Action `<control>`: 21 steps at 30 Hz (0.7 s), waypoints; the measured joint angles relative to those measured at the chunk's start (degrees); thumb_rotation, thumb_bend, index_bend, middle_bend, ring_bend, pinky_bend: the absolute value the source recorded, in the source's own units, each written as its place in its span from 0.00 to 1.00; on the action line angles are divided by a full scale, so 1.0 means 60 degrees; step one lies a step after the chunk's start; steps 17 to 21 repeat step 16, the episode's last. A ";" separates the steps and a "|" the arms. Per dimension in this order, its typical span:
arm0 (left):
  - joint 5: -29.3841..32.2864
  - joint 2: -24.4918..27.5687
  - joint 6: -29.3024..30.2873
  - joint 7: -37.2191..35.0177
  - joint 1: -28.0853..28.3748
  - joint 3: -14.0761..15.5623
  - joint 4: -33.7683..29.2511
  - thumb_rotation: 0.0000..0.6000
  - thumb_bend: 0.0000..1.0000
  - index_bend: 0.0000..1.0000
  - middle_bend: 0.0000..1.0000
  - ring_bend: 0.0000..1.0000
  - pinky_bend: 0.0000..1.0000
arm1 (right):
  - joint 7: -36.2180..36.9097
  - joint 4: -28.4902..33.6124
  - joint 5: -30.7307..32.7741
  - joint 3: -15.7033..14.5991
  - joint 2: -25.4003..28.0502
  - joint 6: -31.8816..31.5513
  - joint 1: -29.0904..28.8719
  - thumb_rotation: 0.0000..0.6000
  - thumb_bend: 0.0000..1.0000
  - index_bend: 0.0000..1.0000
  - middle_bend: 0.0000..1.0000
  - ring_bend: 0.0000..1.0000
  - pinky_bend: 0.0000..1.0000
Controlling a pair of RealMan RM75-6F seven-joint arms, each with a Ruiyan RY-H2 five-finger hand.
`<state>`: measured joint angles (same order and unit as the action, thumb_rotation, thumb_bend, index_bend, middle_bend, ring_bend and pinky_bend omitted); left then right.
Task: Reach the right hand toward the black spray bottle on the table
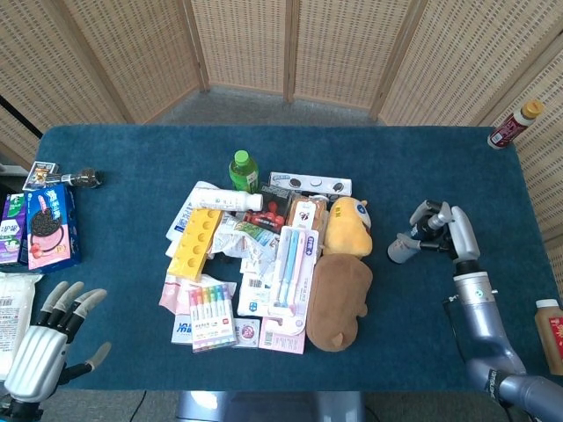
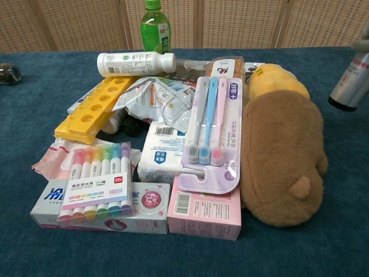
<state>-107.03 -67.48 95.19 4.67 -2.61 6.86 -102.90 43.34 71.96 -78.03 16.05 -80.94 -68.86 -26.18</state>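
The black spray bottle (image 1: 407,245) is in my right hand (image 1: 454,234), right of the yellow plush. The hand grips it around its upper part, and it hangs tilted with its base toward the pile. In the chest view the bottle (image 2: 349,86) shows at the right edge, slanted and off the cloth, with only a sliver of the hand above it. My left hand (image 1: 42,353) hovers at the table's near left corner, fingers spread and holding nothing.
A pile of goods fills the middle: brown plush (image 1: 339,301), yellow plush (image 1: 348,225), toothbrush pack (image 1: 290,264), marker set (image 1: 212,316), green bottle (image 1: 244,170). Snack packs (image 1: 40,225) lie at the left edge. Bottles stand at the far right corner (image 1: 514,124) and right edge (image 1: 551,333).
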 measured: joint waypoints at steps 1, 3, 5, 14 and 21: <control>-0.0016 -0.0009 0.0013 -0.0015 -0.0013 0.0017 0.0024 1.00 0.31 0.15 0.24 0.12 0.00 | -0.0078 0.0289 -0.0013 0.0047 0.0166 -0.0106 0.0048 1.00 0.10 0.88 1.00 1.00 0.60; -0.0051 -0.0024 0.0047 -0.0054 -0.0041 0.0045 0.0081 1.00 0.31 0.15 0.24 0.12 0.00 | -0.0285 0.1025 -0.0028 0.0173 0.0575 -0.0361 0.0165 1.00 0.10 0.88 1.00 1.00 0.60; -0.0075 -0.0033 0.0084 -0.0101 -0.0063 0.0064 0.0136 1.00 0.31 0.15 0.24 0.12 0.00 | -0.0500 0.1820 -0.0020 0.0332 0.0980 -0.0637 0.0289 1.00 0.10 0.88 1.00 1.00 0.60; -0.0131 -0.0062 0.0228 -0.0456 -0.0081 0.0055 0.0396 1.00 0.31 0.15 0.24 0.12 0.00 | -0.1393 0.5023 0.0063 0.0985 0.2536 -0.1605 0.0802 1.00 0.09 0.89 1.00 1.00 0.60; -0.0115 -0.0070 0.0227 -0.0536 -0.0065 0.0040 0.0462 1.00 0.31 0.15 0.24 0.12 0.00 | -0.1626 0.5361 0.0050 0.1036 0.2776 -0.1710 0.0875 1.00 0.09 0.88 1.00 1.00 0.60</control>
